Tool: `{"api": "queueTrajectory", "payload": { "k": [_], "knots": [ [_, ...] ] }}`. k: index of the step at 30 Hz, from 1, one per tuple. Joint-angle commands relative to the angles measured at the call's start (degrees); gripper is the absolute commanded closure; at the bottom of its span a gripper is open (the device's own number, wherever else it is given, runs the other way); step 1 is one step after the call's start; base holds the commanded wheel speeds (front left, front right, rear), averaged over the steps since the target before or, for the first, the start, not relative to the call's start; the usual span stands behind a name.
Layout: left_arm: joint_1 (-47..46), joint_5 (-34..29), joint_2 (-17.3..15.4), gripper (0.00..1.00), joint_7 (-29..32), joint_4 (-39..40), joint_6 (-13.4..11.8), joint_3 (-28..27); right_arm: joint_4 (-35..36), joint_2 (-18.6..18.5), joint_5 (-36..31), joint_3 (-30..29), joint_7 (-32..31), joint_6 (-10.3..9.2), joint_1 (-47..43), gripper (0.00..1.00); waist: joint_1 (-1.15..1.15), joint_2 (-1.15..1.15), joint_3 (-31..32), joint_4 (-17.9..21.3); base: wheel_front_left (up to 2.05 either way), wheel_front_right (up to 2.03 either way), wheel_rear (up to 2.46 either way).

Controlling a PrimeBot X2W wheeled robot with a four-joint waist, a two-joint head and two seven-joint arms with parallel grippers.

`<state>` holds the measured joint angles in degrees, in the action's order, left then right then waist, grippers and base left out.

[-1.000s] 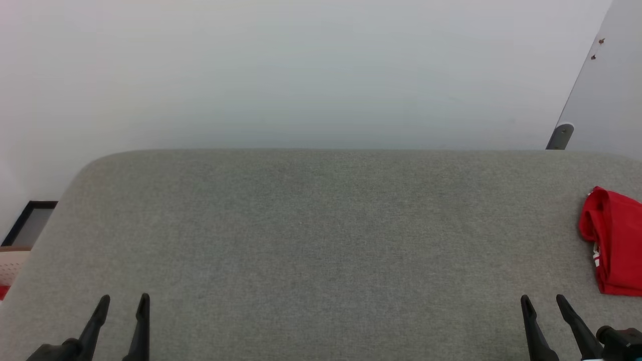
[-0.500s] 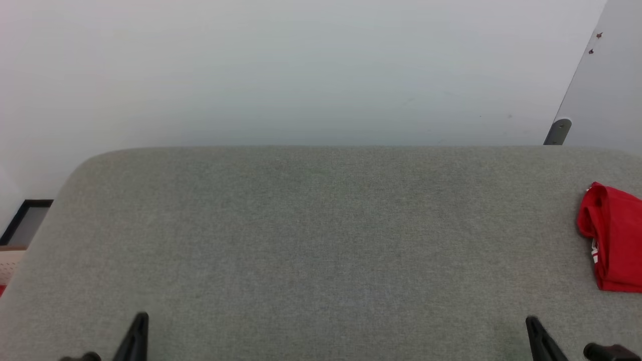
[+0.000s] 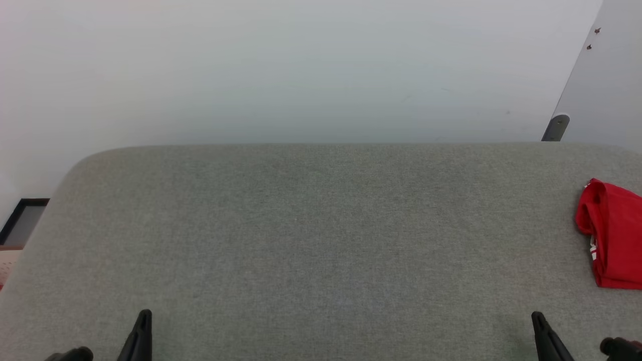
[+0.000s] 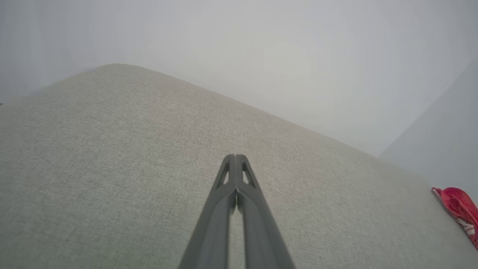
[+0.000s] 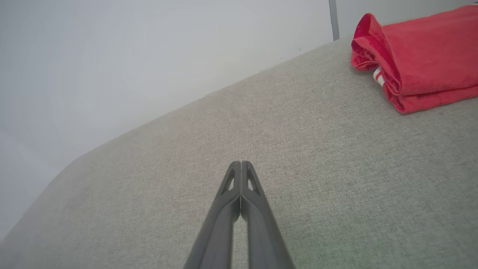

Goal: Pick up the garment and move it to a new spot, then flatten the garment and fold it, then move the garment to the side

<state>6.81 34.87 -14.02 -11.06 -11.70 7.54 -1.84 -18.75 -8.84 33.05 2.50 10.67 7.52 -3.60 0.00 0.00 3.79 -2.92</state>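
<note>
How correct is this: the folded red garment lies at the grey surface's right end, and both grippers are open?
One error: the left gripper and right gripper are shut, jaws pressed together in the wrist views. The garment does lie there, folded.

Garment (image 3: pixel 614 235) on padded table (image 3: pixel 321 225), far right side, cut off by head view's right edge. Left gripper (image 3: pixel 144 317) over table's near left part. Right gripper (image 3: pixel 537 318) over near right part. Garment beyond right gripper and to its right, well apart. Wall (image 3: pixel 301 75) behind table. Framed panel (image 3: pixel 22 223) left of table, lower down. Bracket (image 3: pixel 555 128) behind table's far right edge.
</note>
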Motion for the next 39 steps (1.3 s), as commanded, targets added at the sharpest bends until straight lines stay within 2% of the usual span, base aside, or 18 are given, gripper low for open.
{"api": "queueTrajectory", "payload": {
  "k": [1,18,39],
  "knots": [
    [-1.75,1.88,-0.25,1.00,0.38,0.69,-0.01,-0.55,1.12,-0.05,2.24,-0.58,-0.39,-0.01,1.90,1.00,0.00,0.00,-0.04,0.03,0.00,0.00,0.00],
    [-4.48,14.86,2.36,1.00,4.38,0.03,-0.03,-1.56,2.05,1.34,15.62,-2.56,-4.30,-0.01,3.89,1.00,0.00,0.00,-0.65,0.48,0.00,0.00,0.00],
    [-7.27,27.95,5.06,1.00,8.45,-0.65,-0.04,-2.58,2.97,2.79,29.03,-4.62,-8.28,-0.02,5.91,1.00,0.00,0.00,-1.40,1.03,0.00,0.00,0.00]
  ]
}}
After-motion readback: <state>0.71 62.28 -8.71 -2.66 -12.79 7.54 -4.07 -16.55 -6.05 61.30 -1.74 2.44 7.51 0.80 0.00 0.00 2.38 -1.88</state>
